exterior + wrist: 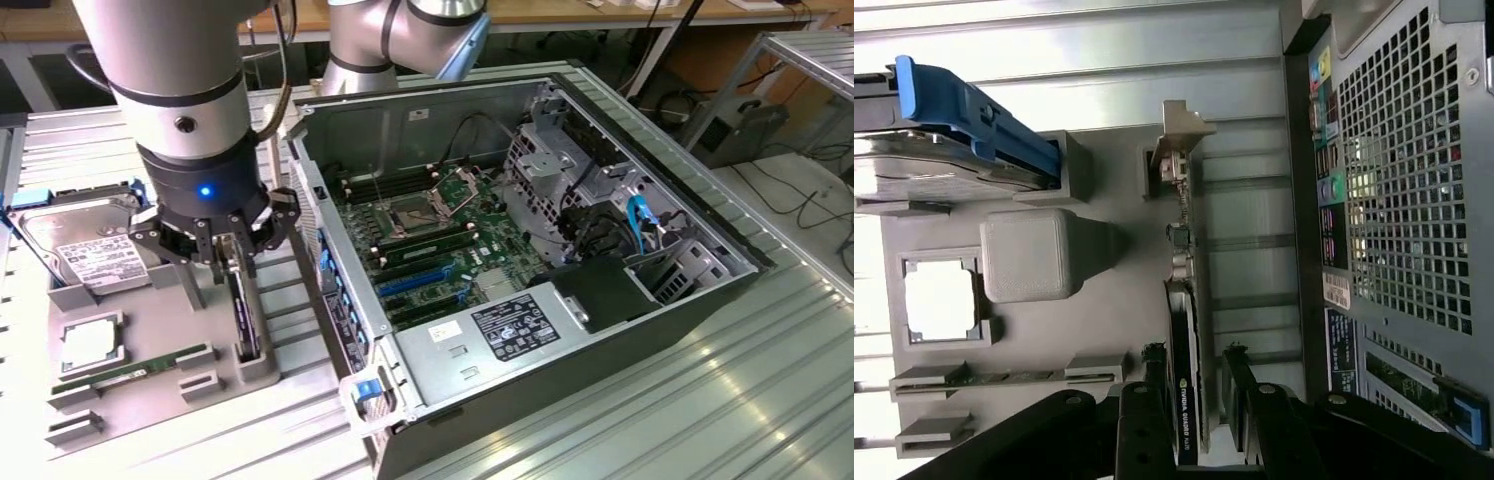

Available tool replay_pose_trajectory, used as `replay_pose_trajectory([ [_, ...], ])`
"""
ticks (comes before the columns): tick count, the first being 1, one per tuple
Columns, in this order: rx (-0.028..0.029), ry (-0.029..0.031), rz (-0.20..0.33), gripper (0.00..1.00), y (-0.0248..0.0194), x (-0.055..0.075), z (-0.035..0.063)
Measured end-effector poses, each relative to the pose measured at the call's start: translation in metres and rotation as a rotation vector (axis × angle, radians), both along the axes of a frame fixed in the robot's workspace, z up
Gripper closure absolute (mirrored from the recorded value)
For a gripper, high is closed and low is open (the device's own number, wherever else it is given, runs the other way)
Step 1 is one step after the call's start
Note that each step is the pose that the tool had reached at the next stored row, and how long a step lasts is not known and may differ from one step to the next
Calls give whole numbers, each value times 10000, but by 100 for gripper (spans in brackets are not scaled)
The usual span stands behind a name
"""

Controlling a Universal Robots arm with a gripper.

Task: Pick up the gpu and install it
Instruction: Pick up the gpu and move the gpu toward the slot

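Observation:
The gpu [244, 312] is a thin black card standing on edge in a slot of the grey holder [254, 378], to the exterior view's left of the open computer case [400, 120]. My gripper [224, 278] hangs right over it, open. In the wrist view the gpu [1189, 300] runs away from me with its silvery bracket [1179, 140] at the far end. My gripper [1196, 395] straddles the near end of the card, one dark finger [1154, 405] on each side, with small gaps to the card.
On the holder also sit a silver hard drive [94, 250], a square processor [87, 342] and a green memory stick [134, 370]. Inside the case the motherboard shows blue expansion slots [414, 285]. The case's perforated rear panel [1414, 180] stands close beside the holder.

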State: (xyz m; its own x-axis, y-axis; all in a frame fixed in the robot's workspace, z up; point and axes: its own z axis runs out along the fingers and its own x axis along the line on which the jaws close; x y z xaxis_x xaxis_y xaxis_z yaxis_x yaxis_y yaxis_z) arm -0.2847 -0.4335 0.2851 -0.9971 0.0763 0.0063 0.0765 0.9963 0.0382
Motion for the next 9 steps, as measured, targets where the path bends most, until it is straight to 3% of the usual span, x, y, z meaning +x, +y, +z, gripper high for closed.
replay_pose_trajectory([
  [9,33,50,0,64,0,-1,-145],
])
